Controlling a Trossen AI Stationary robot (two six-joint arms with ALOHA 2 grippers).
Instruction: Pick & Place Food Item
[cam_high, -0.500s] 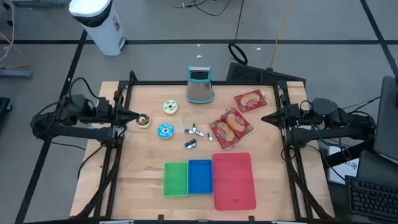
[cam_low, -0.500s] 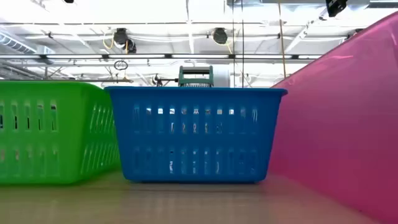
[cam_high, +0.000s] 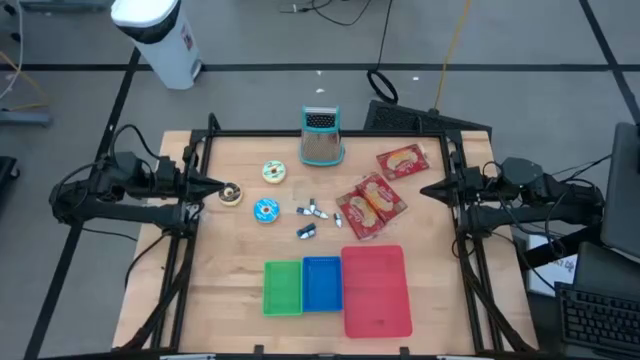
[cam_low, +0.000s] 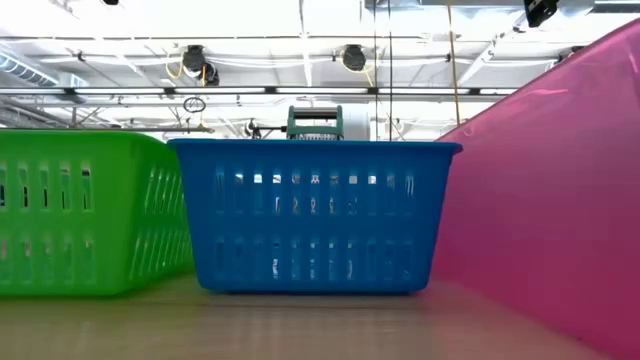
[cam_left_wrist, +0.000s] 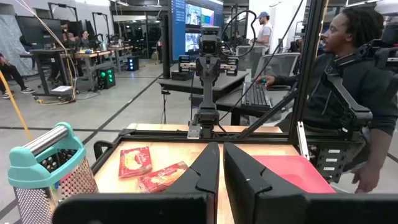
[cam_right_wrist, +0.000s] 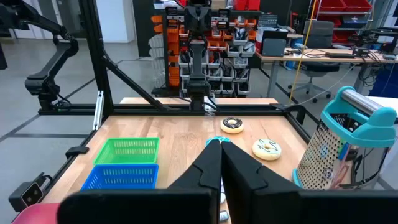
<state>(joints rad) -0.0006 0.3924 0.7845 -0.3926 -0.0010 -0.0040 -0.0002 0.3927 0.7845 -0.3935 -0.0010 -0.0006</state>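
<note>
On the wooden table (cam_high: 240, 270): both grippers closed, empty, at opposite edges.
Slotted plastic baskets, green (cam_high: 282, 288), blue (cam_high: 321, 283); smooth pink (cam_high: 375, 290) bin; metal grater (cam_high: 321, 137), wrapped snacks (cam_high: 369, 205) behind; left gripper (cam_high: 213, 185), right gripper (cam_high: 430, 189).

The left gripper (cam_left_wrist: 221, 163) is showing its two dark fingers (cam_left_wrist: 202, 171) standing almost together, with only a narrow gap, and holding nothing. Beyond them, two red snack packets (cam_left_wrist: 135, 161) are lying on the wooden table (cam_left_wrist: 160, 137), one just beside the other. A teal-handled metal grater (cam_left_wrist: 46, 168) is standing upright. A pink bin (cam_left_wrist: 292, 173) is sitting nearby. The right arm (cam_left_wrist: 207, 81) is facing across the table. A seated person (cam_left_wrist: 348, 87) is looking sideways.
</note>
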